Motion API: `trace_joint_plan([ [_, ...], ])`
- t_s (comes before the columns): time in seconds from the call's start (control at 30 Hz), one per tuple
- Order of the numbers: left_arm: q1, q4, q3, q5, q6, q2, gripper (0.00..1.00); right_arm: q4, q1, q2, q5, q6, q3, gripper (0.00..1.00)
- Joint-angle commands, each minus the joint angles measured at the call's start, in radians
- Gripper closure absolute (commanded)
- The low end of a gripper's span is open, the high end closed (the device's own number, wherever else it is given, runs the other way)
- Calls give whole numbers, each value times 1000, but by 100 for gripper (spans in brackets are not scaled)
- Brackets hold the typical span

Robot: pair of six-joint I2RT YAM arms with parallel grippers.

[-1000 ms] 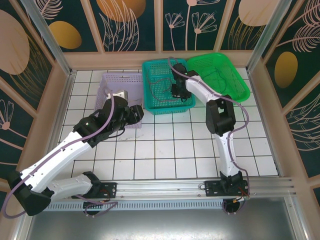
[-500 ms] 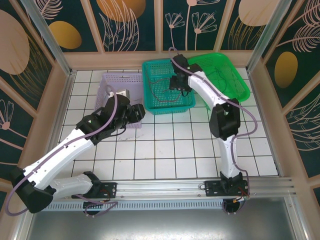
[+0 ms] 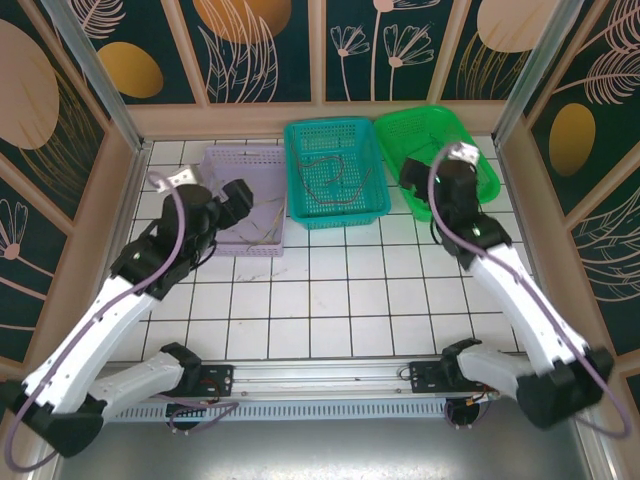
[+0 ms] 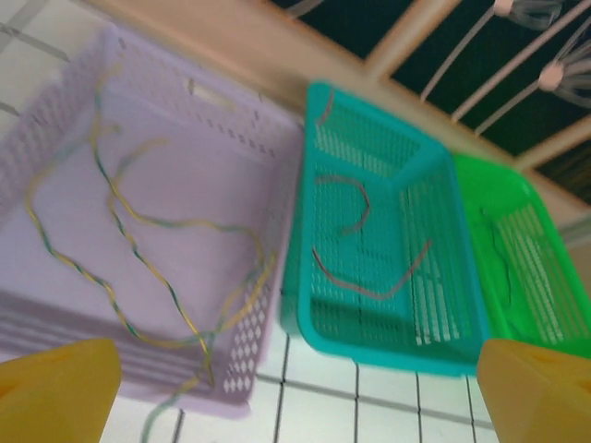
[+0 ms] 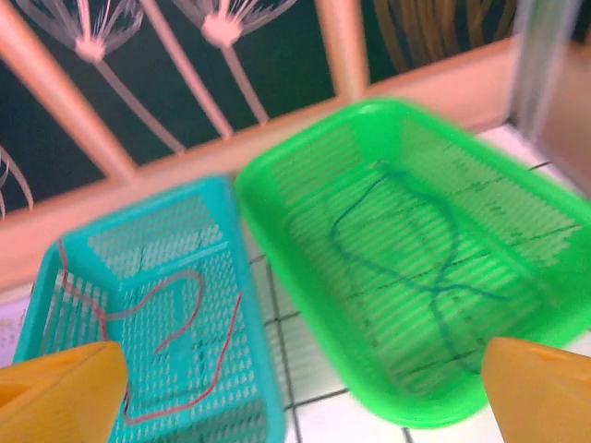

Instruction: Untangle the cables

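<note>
Found three baskets in a row along the far edge of the surface (image 3: 350, 300). Placed the left basket (image 3: 245, 155) at eleven o'clock, the middle basket (image 3: 340, 215) at twelve close against it, and the right basket (image 3: 445, 130) at one, just beside, askew. Noted the left basket reaching nearest. Saw the left-basket cables (image 4: 185, 224) lying inside, one end trailing out at the near wall. Saw the middle-basket cables (image 4: 369, 295) spread on its floor and the right-basket cable (image 5: 441, 269) lying inside.

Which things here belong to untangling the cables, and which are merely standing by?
Job:
yellow-green cables
red-brown cables
dark green cables

Standing by:
purple basket
teal basket
green basket
tiled table
</note>
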Motion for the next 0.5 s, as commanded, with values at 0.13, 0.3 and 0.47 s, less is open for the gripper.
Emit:
trace_joint_plan([
  [0.13,4,412,-432,-509,474,-170,1,460,-205,-245,-29,-304,-525,1],
  [0.3,156,636,-701,-389,564,-205,1,760,-364,-241,-216,-280,-800,1],
  [0.47,285,1024,-896,-209,619,-113,1,1077,-436,-34,-371,-291,-899,1],
])
